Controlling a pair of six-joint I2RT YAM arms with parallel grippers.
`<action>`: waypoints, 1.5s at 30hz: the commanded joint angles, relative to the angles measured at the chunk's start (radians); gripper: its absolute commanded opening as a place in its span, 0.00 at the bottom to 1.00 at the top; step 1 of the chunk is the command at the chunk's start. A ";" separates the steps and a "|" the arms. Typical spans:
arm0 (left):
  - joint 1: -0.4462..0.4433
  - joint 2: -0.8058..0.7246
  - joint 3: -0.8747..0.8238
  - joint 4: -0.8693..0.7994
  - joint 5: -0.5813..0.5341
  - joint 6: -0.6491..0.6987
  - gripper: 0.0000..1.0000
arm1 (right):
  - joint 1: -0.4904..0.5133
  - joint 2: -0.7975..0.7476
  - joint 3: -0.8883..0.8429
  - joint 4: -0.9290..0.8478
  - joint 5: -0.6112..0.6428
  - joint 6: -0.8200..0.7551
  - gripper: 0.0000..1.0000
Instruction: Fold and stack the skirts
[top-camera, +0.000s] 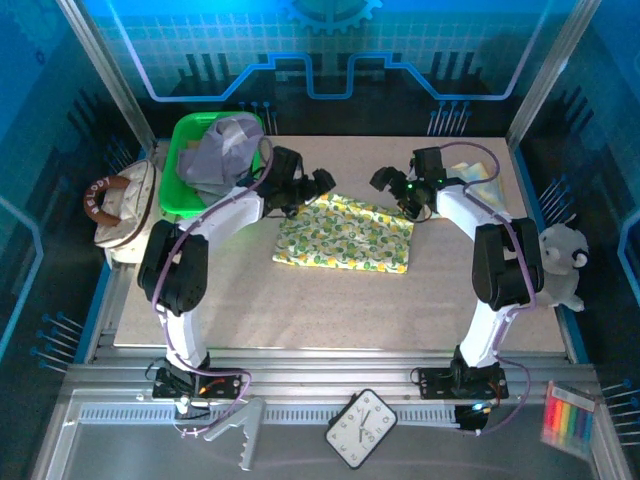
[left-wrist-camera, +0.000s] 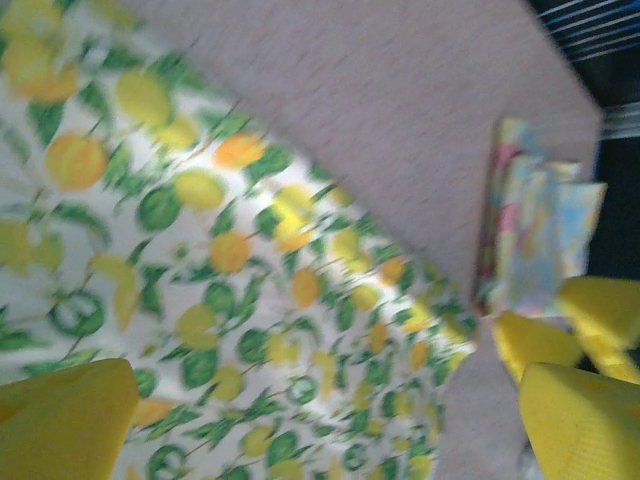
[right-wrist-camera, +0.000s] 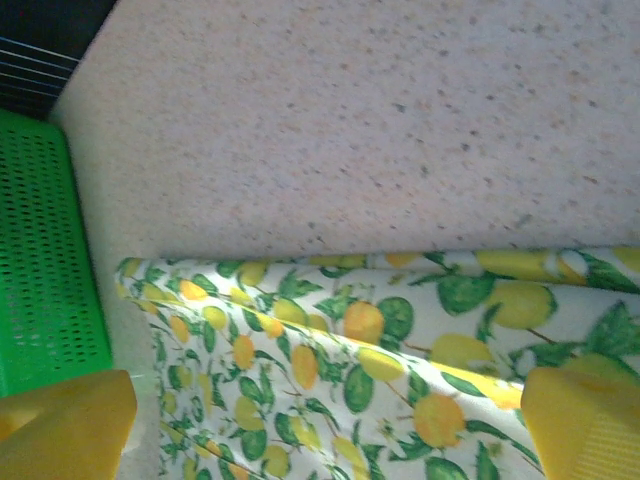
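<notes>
The yellow-green cloth skirt with the lemon-and-leaf print (top-camera: 345, 233) is lying folded into a rectangle, slightly askew, in the middle of the speckled beige table (top-camera: 300, 310). In the right wrist view its far edge (right-wrist-camera: 350, 350) is running straight across the table (right-wrist-camera: 350, 120), showing two layers, one just behind the other. Its far-left corner is sitting near the green perforated plastic basket (right-wrist-camera: 45, 280), with a strip of bare table between them.

The left gripper (top-camera: 312, 192) is hanging over the skirt's far-left corner and the right gripper (top-camera: 392, 190) over the far-right corner. Both are standing wide with no cloth pinched. In the left wrist view the yellow fingers (left-wrist-camera: 60, 420) are spreading well apart over the print (left-wrist-camera: 200, 250).

The lavender-grey cloth garment (top-camera: 225, 150) is lying heaped in the basket (top-camera: 180, 190) at the far-left corner. A folded pastel cloth (top-camera: 480, 170) is resting at the far-right corner, only a little apart from the skirt's right edge. Broad open table is lying between the skirt's near edge and the arm bases.
</notes>
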 joint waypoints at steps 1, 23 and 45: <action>0.012 -0.025 -0.087 -0.090 -0.035 -0.002 0.99 | 0.008 -0.007 0.005 -0.102 0.075 -0.049 1.00; 0.097 0.231 0.119 -0.385 -0.056 0.258 0.99 | 0.016 0.228 0.196 -0.370 -0.054 -0.358 1.00; 0.079 -0.048 0.008 -0.387 -0.144 0.208 0.99 | -0.028 -0.017 -0.022 -0.313 0.051 -0.187 1.00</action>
